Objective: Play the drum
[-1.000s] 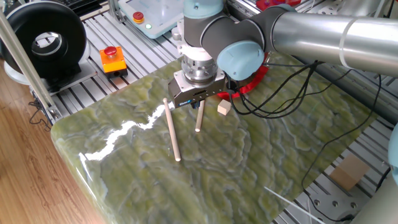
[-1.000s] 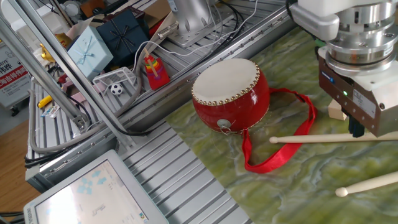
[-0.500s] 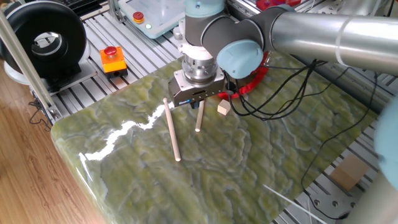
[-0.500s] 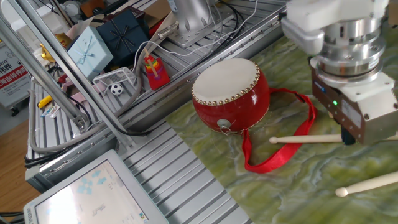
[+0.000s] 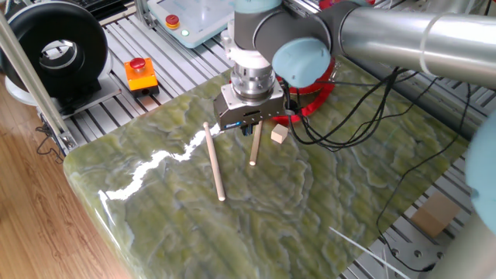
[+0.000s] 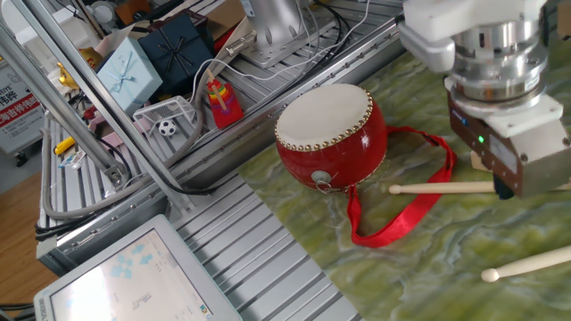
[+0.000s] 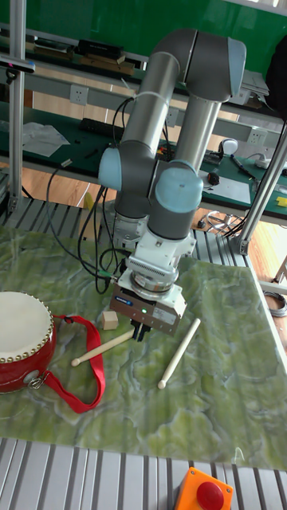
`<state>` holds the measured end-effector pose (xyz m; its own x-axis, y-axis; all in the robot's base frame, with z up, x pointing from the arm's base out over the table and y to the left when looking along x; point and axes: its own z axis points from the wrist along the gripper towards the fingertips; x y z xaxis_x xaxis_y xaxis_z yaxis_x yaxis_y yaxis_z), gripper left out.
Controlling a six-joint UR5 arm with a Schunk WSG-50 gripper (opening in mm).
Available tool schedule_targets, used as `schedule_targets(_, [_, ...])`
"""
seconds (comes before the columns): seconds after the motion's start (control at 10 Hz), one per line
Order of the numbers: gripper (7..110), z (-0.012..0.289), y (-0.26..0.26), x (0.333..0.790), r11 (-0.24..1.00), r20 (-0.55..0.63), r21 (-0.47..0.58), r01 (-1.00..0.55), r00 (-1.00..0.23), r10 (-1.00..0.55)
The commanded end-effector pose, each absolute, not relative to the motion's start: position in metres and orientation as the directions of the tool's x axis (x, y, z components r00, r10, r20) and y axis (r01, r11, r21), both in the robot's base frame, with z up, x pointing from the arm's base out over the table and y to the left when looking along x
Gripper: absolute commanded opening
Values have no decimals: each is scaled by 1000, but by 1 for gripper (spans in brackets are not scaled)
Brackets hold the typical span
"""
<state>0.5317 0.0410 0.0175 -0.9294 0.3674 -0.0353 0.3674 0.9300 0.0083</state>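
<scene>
Robot gripper grasping a drumstick beside a red drum.
Second stick lies on the table (green marbled).

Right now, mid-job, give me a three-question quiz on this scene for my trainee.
1. True or false: the gripper is shut on a drumstick.
2. How many drumsticks are on the table? A) one B) two C) three
3. What loops from the drum across the table?

Key: 1 true. 2 B; the other drumstick lies loose beside it. 3 the red ribbon strap.
</scene>
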Motion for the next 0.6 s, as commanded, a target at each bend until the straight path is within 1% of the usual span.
schedule_targets(0.0, [7,35,50,524,920,-10,28,390,-920,391])
schedule_targets(0.3, [7,22,44,514,896,48,1,443,-895,443])
schedule_targets(0.4, [7,17,41,517,895,37,14,445,-895,444])
schedule_targets(0.5, [7,12,38,526,909,-3,50,413,-911,413])
